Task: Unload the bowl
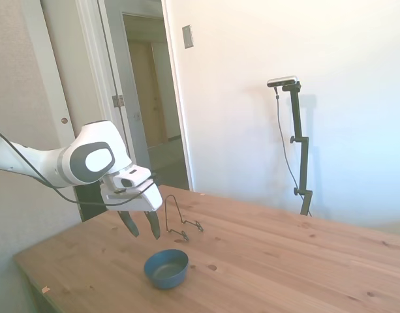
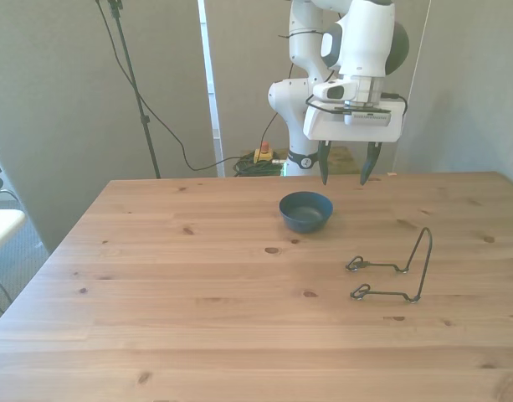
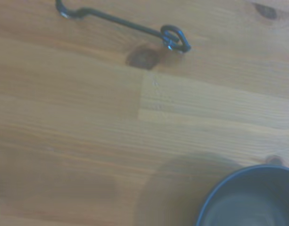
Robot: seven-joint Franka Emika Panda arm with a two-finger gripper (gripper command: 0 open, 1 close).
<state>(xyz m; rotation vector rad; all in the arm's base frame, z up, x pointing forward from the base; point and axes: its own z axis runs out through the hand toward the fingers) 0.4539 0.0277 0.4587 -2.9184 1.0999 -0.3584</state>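
Bowl [image 1: 166, 268] sits upright on the bare table [image 2: 197, 318], w/ nothing in it, well apart from the wire rack [image 2: 392, 270]; we'd judge it already unloaded. Our gripper [image 2: 346, 174] hangs above the table w/ fingers spread, holding nothing; the bowl lies just to the front view's left and below it.

**Count of things on and over the table**

I count one small dark-blue bowl [image 2: 306, 211] and one thin black wire rack [image 2: 394, 270], both on one wooden table [image 2: 197, 293]. The rack has two looped feet. Over the table hangs my one gripper [image 2: 346, 172], with two dark fingers [image 2: 324, 164] set apart. The side view shows one open doorway [image 1: 154, 98].
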